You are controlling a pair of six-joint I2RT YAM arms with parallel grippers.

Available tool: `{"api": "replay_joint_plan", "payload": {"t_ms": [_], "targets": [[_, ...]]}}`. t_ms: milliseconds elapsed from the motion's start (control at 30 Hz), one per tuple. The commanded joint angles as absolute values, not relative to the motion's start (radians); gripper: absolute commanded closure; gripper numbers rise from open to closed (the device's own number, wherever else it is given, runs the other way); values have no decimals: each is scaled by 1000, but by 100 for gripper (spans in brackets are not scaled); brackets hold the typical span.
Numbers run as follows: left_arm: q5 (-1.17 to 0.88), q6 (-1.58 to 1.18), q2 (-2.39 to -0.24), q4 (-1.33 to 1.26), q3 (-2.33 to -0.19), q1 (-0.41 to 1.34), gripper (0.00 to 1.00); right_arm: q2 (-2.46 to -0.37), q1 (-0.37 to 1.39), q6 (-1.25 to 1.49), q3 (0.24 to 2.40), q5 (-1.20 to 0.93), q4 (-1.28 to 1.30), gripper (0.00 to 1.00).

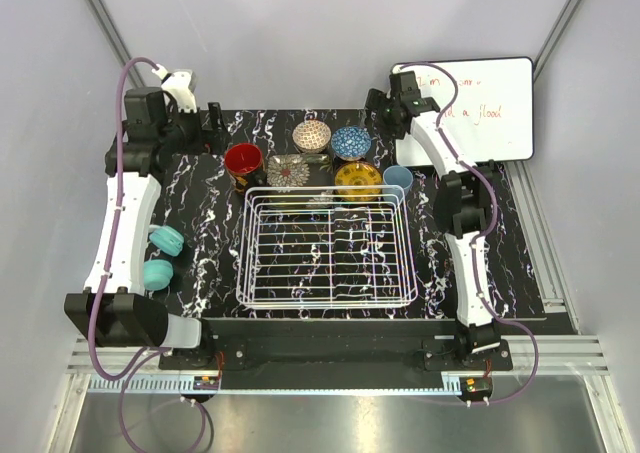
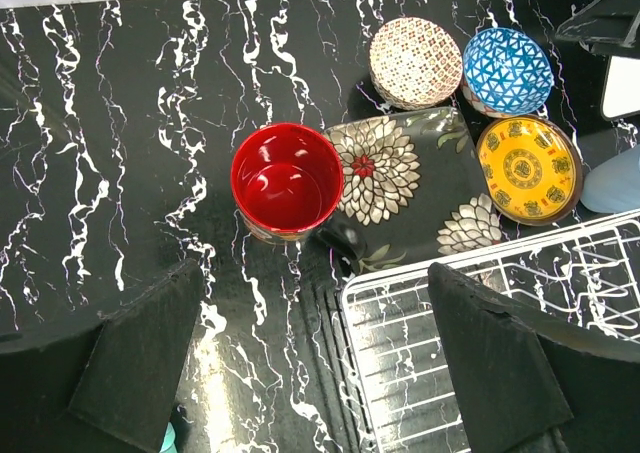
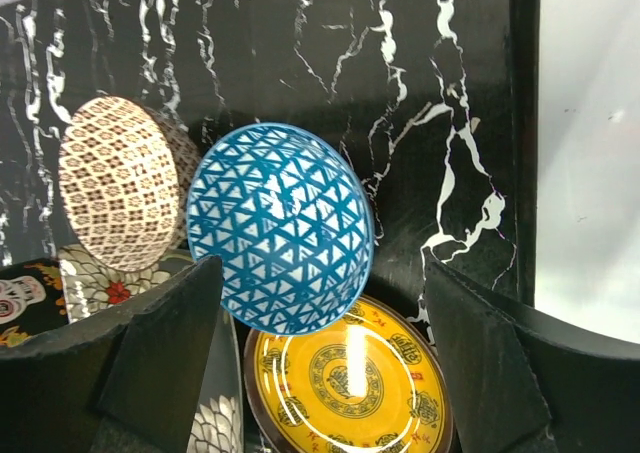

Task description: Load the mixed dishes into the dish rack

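Progress: nothing had been loaded, as far as the views showed. The large rectangular white wire dish rack [image 1: 243,253] stood bare on the near middle of the black, white-veined tabletop [image 1: 205,223].
Left to do: probably everything, since all six dishes sat clustered just beyond the rack's far wall.
Back row: a small beige-brown patterned bowl [image 1: 312,134] stood just beside a small blue triangle-patterned bowl [image 1: 351,143] on its right.
Front row: from left to right stood a glossy red mug [image 1: 243,160], a dark floral saucer [image 1: 290,171], a round yellow patterned plate [image 1: 357,180] and a light blue cup [image 1: 398,180]. The cup stood by the rack's far right corner.
Left gripper [image 2: 320,363]: spread wide and empty, hovering over the mug and the rack's far left corner.
Right gripper [image 3: 320,353]: spread and empty, hanging above the blue bowl and the yellow plate.
Edges: the saucer and the plate lay hard by the rack's far wire. The mug stood against the saucer's left edge. I could not tell whether the blue bowl touched the plate's rim.
Open room: bare tabletop lay left of the mug, which looked the easiest dish to reach. Two teal rounded objects [image 1: 166,239] sat close together by the left arm. A white whiteboard [image 1: 500,93] stood close behind the right arm, which left little room to swing on that side.
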State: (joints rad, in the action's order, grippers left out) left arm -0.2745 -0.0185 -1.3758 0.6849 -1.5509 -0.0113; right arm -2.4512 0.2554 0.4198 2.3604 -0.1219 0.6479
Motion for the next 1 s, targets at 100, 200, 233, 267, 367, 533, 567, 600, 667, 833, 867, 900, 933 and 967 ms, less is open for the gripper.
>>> {"api": "replay_joint_plan", "payload": {"t_ms": [100, 200, 233, 267, 367, 533, 567, 600, 667, 833, 867, 900, 933, 967], "targets": [[-253, -6, -1338, 629, -1542, -8, 1, -2479, 262, 431, 2381, -129, 632, 15], [-247, -6, -1336, 626, -1531, -8, 1, -2503, 270, 440, 2367, -143, 626, 18], [-245, -6, -1338, 624, -1526, -9, 1, -2516, 273, 439, 2362, -144, 626, 19], [-244, -6, -1336, 623, -1523, -9, 1, -2520, 276, 437, 2359, -143, 624, 19], [-238, -6, -1338, 621, -1513, -8, 1, -2542, 285, 437, 2345, -143, 617, 20], [-233, 15, -1336, 623, -1509, -14, 1, -2569, 296, 443, 2345, -155, 606, 22], [-232, 15, -1338, 621, -1508, -15, 1, -2572, 298, 443, 2348, -155, 604, 23], [-233, 17, -1338, 620, -1506, -15, 1, -2576, 304, 443, 2352, -156, 600, 25], [-235, 15, -1338, 621, -1505, -15, 1, -2585, 311, 443, 2353, -158, 597, 28], [-235, 17, -1336, 623, -1497, -15, 1, -2599, 322, 440, 2350, -161, 591, 46], [-232, 15, -1339, 621, -1494, -14, 1, -2597, 324, 437, 2344, -161, 591, 50], [-230, 15, -1338, 623, -1493, -17, 1, -2594, 325, 433, 2342, -160, 591, 54], [-230, 17, -1336, 626, -1493, -15, 1, -2589, 327, 428, 2341, -156, 589, 62], [-229, 17, -1339, 627, -1490, -15, 1, -2586, 325, 423, 2338, -152, 589, 66]]}}
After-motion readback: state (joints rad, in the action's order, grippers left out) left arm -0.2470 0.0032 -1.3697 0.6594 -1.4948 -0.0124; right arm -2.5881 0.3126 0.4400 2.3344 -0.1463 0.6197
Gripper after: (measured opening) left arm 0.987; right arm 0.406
